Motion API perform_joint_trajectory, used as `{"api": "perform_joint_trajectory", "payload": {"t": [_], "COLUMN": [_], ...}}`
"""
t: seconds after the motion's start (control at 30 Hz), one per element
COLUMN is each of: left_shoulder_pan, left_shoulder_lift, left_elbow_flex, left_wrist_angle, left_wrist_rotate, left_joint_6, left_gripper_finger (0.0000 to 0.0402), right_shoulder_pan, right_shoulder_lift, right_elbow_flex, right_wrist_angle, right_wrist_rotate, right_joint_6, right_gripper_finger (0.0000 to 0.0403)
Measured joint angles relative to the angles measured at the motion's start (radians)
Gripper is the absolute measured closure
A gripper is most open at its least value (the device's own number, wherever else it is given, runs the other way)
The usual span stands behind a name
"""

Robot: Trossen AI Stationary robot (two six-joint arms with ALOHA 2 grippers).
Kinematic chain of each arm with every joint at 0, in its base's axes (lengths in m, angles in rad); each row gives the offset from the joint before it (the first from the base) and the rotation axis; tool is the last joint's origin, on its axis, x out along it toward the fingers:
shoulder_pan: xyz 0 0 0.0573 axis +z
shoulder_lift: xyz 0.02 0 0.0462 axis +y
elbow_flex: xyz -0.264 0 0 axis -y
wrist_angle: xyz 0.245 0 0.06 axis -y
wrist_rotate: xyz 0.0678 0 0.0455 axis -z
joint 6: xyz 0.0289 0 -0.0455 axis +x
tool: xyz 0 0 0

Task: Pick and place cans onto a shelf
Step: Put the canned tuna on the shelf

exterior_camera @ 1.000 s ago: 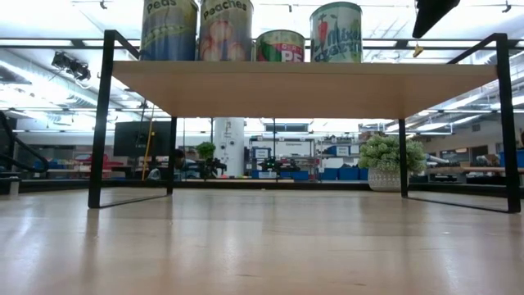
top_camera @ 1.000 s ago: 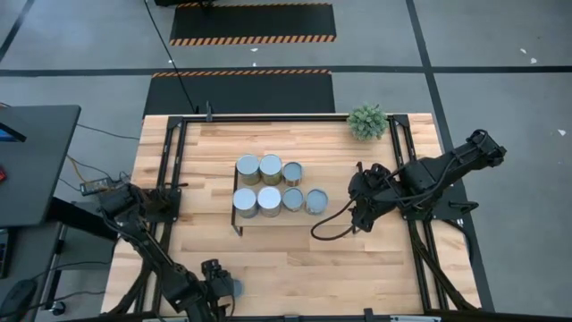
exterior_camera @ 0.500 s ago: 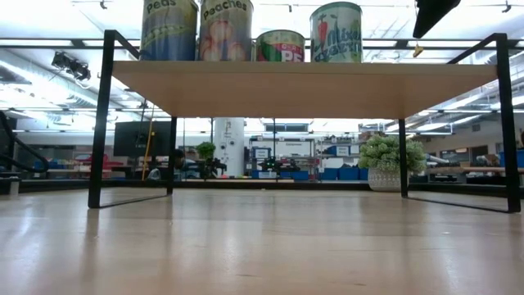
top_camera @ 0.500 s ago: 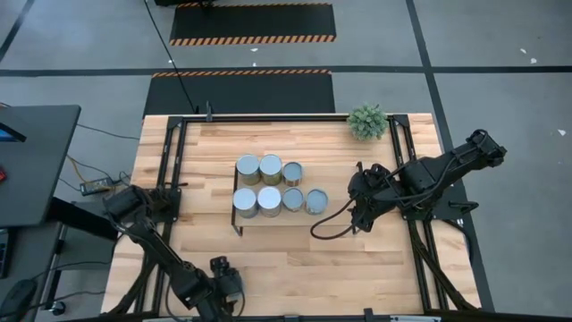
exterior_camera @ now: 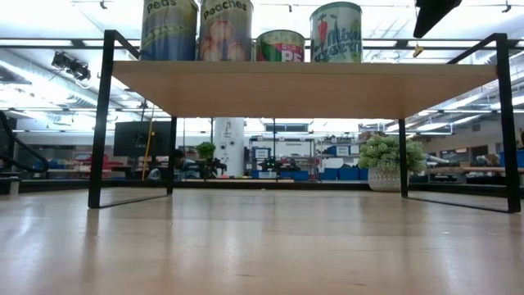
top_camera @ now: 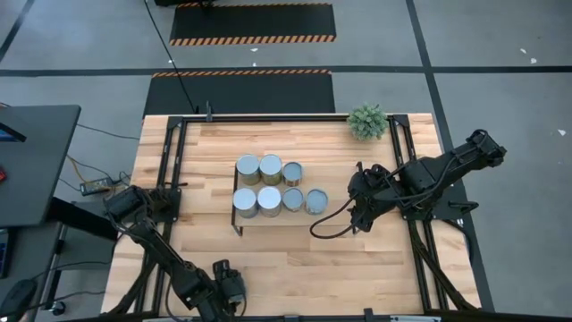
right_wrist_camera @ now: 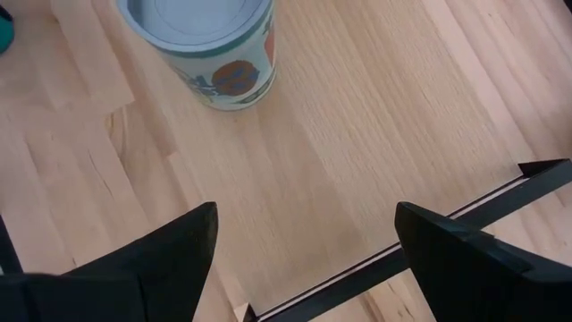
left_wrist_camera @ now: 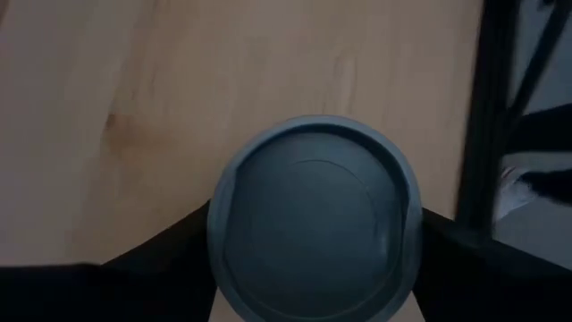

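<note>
Several cans stand upright in two rows on the light-wood shelf; in the low view their labelled sides rise above the board. My left gripper is at the table's near edge, shut on a small can with a blue-grey top. My right gripper hangs open and empty over the shelf's right end, near the row's end can. My left gripper pinches the small can's round side wall just below its rim between its two fingers, one on each side. The fingers come from above, pointing down. Whether the can stands on the table or is lifted does not show.
A small green plant stands at the far right of the table. Black rod frames run along both table sides. The shelf's black end rod lies below my right gripper. Bare wood lies in front of the shelf.
My left gripper has moved a little toward the table's right along the near edge, and now covers, in the high view, the small can that showed beside it a second ago. My right arm has kept still.
</note>
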Motion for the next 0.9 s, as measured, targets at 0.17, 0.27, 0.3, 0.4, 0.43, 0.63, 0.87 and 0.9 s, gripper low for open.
{"api": "perform_joint_trajectory", "payload": {"t": [0.17, 0.27, 0.3, 0.4, 0.43, 0.63, 0.87, 0.9], "left_shoulder_pan": [0.020, 0.044, 0.054, 0.087, 0.100, 0.195, 0.352, 0.377], "left_shoulder_lift": [0.000, -0.001, -0.001, -0.001, -0.001, -0.002, -0.002, -0.002], "left_elbow_flex": [0.023, 0.089, 0.117, 0.221, 0.257, 0.498, 0.754, 0.783], "left_wrist_angle": [0.021, 0.025, 0.012, -0.034, -0.057, -0.205, -0.374, -0.377], "left_wrist_rotate": [-0.004, 0.000, 0.008, 0.045, 0.065, 0.158, 0.191, 0.193], "left_joint_6": [-0.034, -0.001, 0.024, 0.108, 0.140, 0.401, 0.705, 0.743], "left_gripper_finger": [0.0114, 0.0114, 0.0114, 0.0114, 0.0114, 0.0114, 0.0112, 0.0112], "right_shoulder_pan": [-0.002, -0.014, -0.022, -0.056, -0.067, -0.132, -0.190, -0.195], "right_shoulder_lift": [0.000, 0.000, -0.002, -0.013, -0.019, -0.072, -0.146, -0.154], "right_elbow_flex": [0.000, 0.000, 0.000, 0.000, 0.000, 0.000, 0.000, 0.000], "right_wrist_angle": [0.000, 0.000, 0.000, 0.000, 0.000, -0.001, -0.002, -0.003], "right_wrist_rotate": [0.000, -0.009, -0.021, -0.051, -0.056, -0.042, -0.021, -0.018], "right_joint_6": [0.000, -0.011, -0.024, -0.049, -0.055, -0.065, -0.033, -0.028], "right_gripper_finger": [0.0055, 0.0055, 0.0055, 0.0055, 0.0055, 0.0055, 0.0055, 0.0055]}}
